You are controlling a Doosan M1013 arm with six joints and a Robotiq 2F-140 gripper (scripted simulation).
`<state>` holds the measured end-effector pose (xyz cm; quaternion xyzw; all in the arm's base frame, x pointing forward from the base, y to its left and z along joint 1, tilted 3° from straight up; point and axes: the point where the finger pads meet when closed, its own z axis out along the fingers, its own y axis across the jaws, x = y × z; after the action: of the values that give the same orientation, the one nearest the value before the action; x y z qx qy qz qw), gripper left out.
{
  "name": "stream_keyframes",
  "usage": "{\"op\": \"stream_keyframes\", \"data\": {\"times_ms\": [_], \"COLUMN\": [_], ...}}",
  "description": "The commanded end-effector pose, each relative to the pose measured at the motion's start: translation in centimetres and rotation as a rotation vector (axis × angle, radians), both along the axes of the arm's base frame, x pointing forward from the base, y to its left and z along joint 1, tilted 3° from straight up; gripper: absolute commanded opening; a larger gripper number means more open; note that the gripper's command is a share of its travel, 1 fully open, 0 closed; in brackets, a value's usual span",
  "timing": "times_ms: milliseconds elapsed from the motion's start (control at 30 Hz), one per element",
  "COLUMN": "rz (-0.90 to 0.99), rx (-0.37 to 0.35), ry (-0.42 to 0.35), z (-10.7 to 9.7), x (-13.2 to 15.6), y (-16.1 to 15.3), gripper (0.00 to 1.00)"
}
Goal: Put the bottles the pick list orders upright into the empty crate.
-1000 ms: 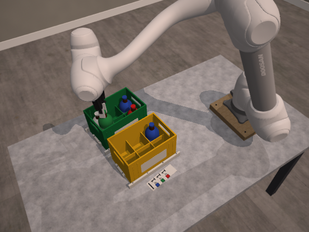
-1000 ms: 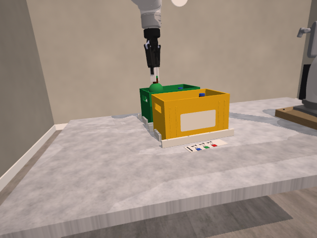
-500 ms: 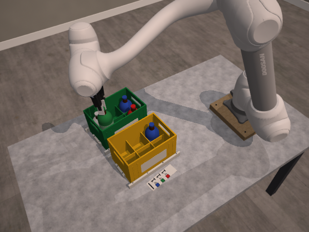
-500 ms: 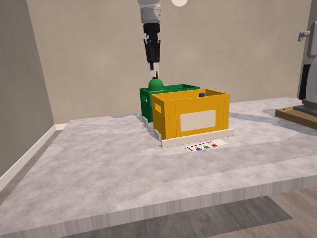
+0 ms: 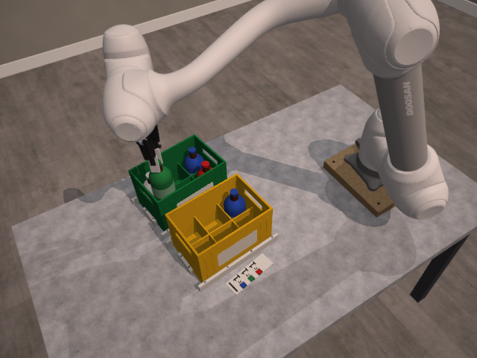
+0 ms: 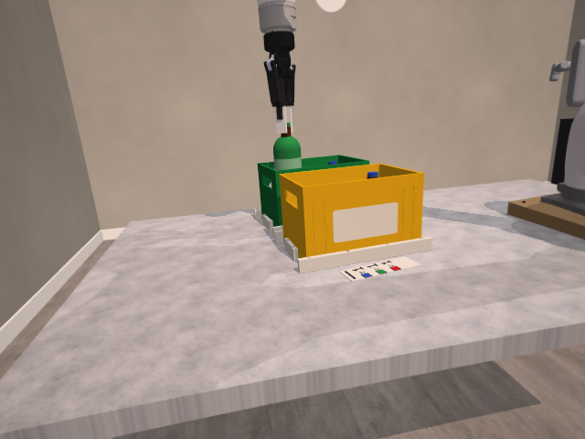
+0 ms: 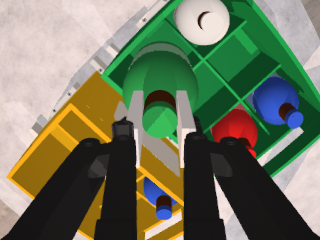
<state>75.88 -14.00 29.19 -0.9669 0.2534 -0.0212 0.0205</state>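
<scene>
Green bottle [image 5: 162, 177] [image 6: 287, 147] [image 7: 160, 80]: upright, raised partly above the green crate's rim.
Gripper [image 5: 156, 160] [image 6: 284, 123] [image 7: 159, 106]: clamped on the green bottle's neck.
Green crate [image 5: 148, 200] [image 6: 267, 208] [image 7: 295, 65]: holds a white bottle [image 5: 148, 185] [image 7: 200, 22], a red bottle [image 5: 205, 169] [image 7: 235, 129] and a blue bottle [image 5: 193, 162] [image 6: 332, 163] [image 7: 275, 100].
Yellow crate [image 5: 209, 263] [image 6: 316, 208] [image 7: 95, 105]: holds another blue bottle [image 5: 234, 206] [image 6: 372, 175] [image 7: 157, 192], upright.
Pick list [image 5: 264, 262] [image 6: 406, 262]: lies beside the yellow crate, marked blue, green, red, apparently one each.

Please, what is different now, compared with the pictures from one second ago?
The green bottle, held by its neck in the gripper, moved upward, so more of it shows above the green crate. Nothing was let go. Both crates, the blue bottle in the yellow crate and the pick list stayed.
</scene>
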Motion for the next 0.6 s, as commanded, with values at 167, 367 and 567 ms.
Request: {"op": "stream_keyframes", "data": {"times_ms": [167, 367, 567], "rz": [0.0, 0.0, 0.0], "rx": [0.0, 0.0, 0.0], "ry": [0.0, 0.0, 0.0], "z": [1.2, 2.2, 2.8], "x": [-0.1, -0.1, -0.2], "y": [0.0, -0.1, -0.1], "gripper": [0.0, 0.0, 0.0]}}
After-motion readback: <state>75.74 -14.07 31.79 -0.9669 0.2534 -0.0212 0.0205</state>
